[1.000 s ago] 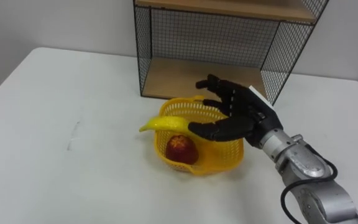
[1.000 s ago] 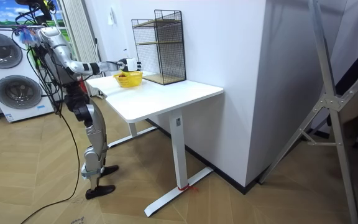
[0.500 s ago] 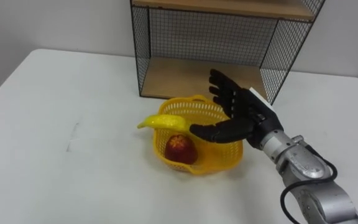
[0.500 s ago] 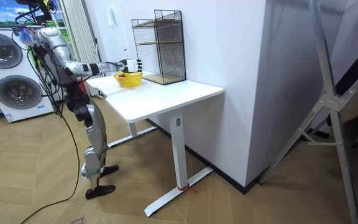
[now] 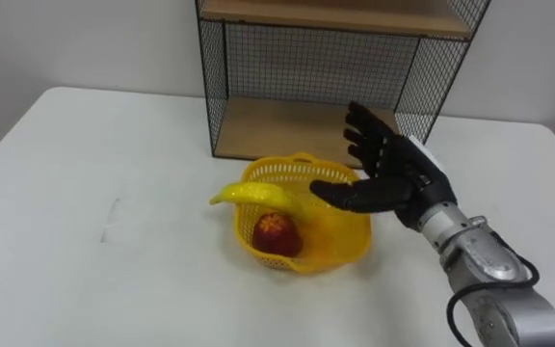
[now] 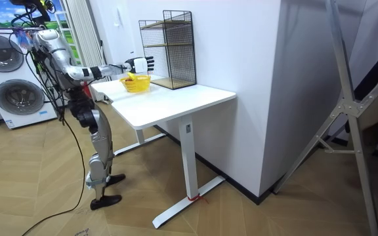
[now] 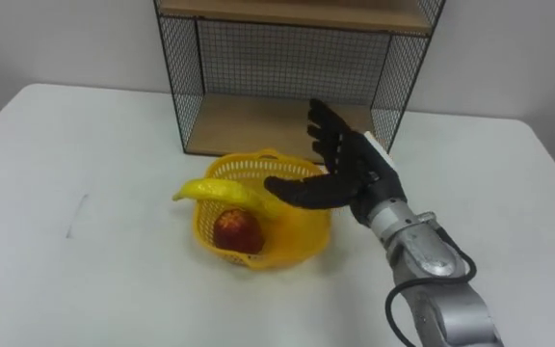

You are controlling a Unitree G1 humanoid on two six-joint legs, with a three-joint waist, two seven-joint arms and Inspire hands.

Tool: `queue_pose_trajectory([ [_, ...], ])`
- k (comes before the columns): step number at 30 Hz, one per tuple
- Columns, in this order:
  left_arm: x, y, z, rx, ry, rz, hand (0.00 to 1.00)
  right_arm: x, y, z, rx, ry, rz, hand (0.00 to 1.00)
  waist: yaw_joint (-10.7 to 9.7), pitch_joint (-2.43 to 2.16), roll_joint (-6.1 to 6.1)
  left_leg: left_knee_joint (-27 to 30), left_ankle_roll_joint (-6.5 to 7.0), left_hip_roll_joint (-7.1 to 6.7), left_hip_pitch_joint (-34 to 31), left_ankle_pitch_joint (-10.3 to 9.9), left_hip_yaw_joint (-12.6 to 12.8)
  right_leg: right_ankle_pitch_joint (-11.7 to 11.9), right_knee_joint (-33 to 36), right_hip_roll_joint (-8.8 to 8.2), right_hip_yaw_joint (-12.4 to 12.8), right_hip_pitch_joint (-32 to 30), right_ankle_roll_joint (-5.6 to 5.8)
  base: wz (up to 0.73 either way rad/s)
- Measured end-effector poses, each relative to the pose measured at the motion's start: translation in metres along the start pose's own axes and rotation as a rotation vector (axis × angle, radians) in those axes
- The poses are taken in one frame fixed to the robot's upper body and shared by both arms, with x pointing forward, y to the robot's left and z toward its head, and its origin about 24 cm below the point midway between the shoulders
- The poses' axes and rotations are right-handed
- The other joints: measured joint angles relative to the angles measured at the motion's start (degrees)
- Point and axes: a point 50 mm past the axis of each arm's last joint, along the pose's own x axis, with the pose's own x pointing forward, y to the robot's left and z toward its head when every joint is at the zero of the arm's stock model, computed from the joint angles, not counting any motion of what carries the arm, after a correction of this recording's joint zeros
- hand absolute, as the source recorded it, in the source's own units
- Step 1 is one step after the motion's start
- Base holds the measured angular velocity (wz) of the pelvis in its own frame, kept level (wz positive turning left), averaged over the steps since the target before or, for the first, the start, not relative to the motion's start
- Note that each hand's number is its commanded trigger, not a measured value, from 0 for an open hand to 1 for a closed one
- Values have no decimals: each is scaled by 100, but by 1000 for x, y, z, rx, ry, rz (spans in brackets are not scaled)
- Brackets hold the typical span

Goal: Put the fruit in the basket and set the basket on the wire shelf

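Note:
A yellow plastic basket [image 5: 330, 241] [image 7: 287, 241] stands on the white table [image 5: 94, 280], just in front of the wire shelf [image 5: 258, 58]. A red apple [image 5: 274, 233] [image 7: 236, 229] lies inside it. A yellow banana [image 5: 253, 195] [image 7: 222, 191] rests across the basket's left rim, its tip poking out to the left. My right hand [image 5: 398, 178] [image 7: 350, 169] hovers open above the basket's right rim, fingers spread and holding nothing. In the room view I stand at the table's end, right hand [image 6: 140, 64] stretched over the basket [image 6: 136, 83].
The wire shelf [image 7: 277, 67] [image 6: 169, 46] has a wooden lower board [image 5: 277, 125] at table height and a second board above. Open table lies to the left and front of the basket. Washing machines [image 6: 12, 78] stand behind me.
My right hand has lifted off the basket's rim and drawn back to the right, fingers straightening. The basket and the fruit stay put. The head camera has shifted slightly.

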Motion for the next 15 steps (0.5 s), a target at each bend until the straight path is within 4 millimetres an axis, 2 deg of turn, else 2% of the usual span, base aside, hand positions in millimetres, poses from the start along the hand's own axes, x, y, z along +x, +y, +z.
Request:
queue_pose_trajectory([
  [4, -2, 16, -16, -265, 51, 83, 0, -12, -21, 26, 139, -134, -114, 0, -61, -1, 80, 30, 10, -22, -35, 12, -32, -6, -17, -11, -26, -10, 10, 5],
  [6, -3, 22, -22, -360, 65, 132, 0, -17, -29, 29, 164, -156, -166, 0, -115, -4, 103, 36, 15, -34, -53, 19, -45, -15, -94, -20, -63, 6, 20, 8],
  [8, -4, 28, -20, -442, 57, 184, 0, -26, -36, 26, 168, -150, -225, 0, -114, -6, 108, 27, 33, -44, -66, 35, -45, -21, -105, -44, -91, 4, 32, 9],
  [11, -5, 42, -14, -619, 38, 276, 0, -33, -43, 21, 172, -127, -289, 0, -108, -13, 178, -13, 40, -71, -44, 40, -41, -27, -105, -39, -10, -11, 49, -5],
  [12, -6, 48, -9, -667, 21, 311, 0, -36, -46, 20, 173, -125, -307, 0, -108, -29, 209, -34, 46, -81, -13, 44, -38, -25, -110, -49, -4, -10, 57, -4],
  [15, -10, 65, 9, -792, -56, 410, 0, -43, -49, 20, 171, -125, -364, 0, -82, -28, 265, -85, 46, -88, 26, 49, -20, -21, -77, -59, 7, 7, 61, -3],
])
